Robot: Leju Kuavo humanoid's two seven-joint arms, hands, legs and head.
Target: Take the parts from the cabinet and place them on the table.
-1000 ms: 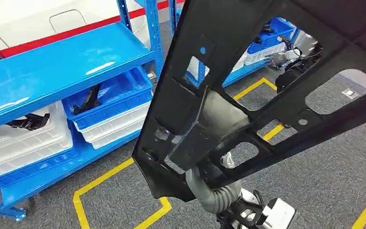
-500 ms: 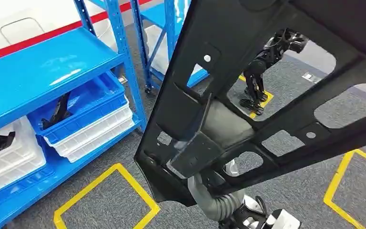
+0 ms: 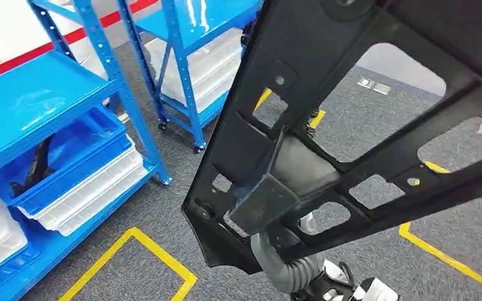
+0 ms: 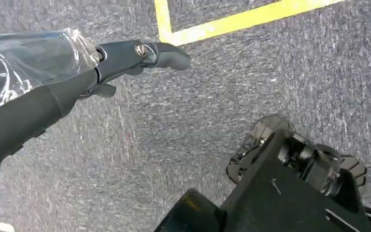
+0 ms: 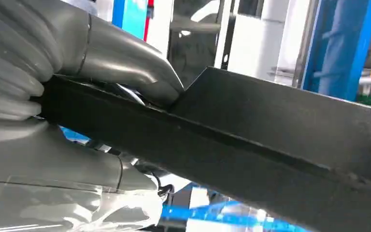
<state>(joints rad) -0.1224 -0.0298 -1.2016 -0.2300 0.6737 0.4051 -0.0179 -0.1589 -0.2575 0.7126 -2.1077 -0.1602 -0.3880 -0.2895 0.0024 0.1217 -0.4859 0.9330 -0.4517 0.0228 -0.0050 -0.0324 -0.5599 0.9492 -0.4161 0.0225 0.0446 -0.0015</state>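
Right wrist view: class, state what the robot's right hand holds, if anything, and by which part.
The right hand grips a large black panel with cut-out openings, its thumb and fingers clamped over one edge.

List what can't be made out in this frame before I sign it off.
- Black panel: head view, cut off by the top and right edges.
- Right hand: right wrist view, fingers below the panel hidden by it.
- Dark parts in the blue bin: head view, too small to identify.
- Left hand: left wrist view, most fingers hidden behind its cover.
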